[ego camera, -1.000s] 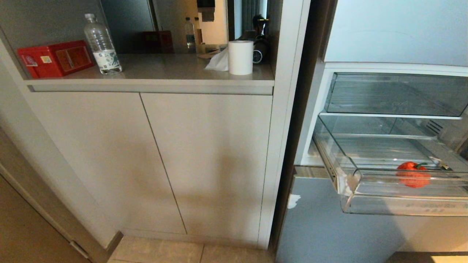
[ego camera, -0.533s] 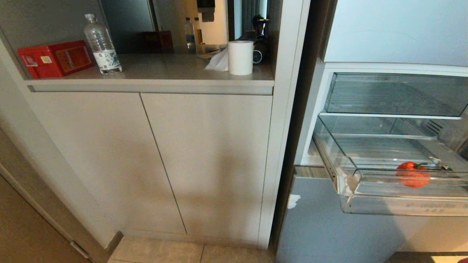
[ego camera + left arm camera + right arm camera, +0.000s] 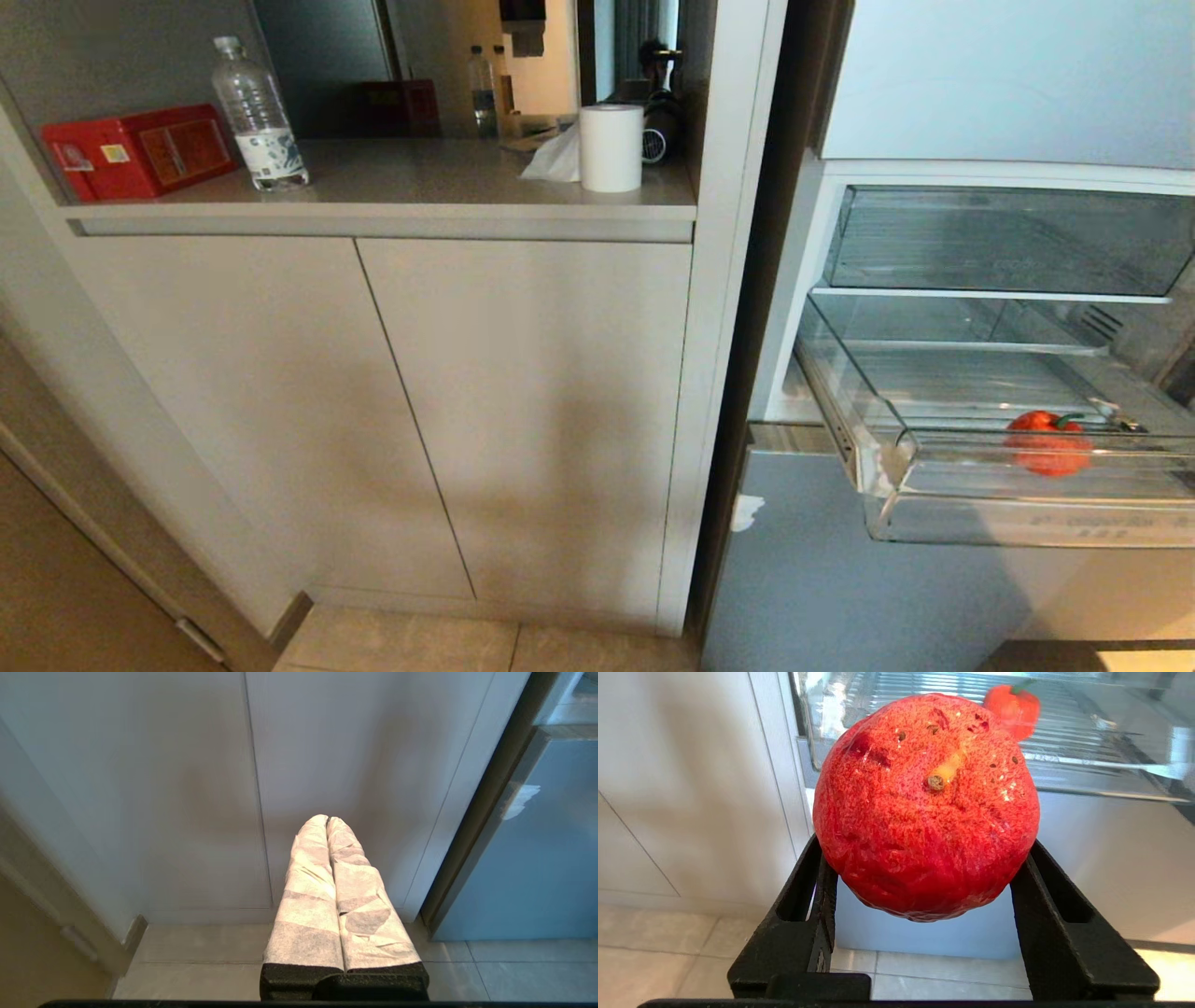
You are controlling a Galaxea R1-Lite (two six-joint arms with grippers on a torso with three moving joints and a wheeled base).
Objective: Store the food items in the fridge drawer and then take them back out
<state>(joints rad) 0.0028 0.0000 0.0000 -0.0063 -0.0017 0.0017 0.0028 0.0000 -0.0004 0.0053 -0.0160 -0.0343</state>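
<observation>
Faint lettering runs along the fridge drawer (image 3: pixel 1027 530) front lip, too small to read. Labels on the red box (image 3: pixel 140 149) and water bottle (image 3: pixel 259 112) are likewise illegible.

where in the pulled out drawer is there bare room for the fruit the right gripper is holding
The fridge drawer floor is bare from its left wall across to the orange-red fruit; only that spot is taken. The right gripper holds the red fruit below the front.
</observation>
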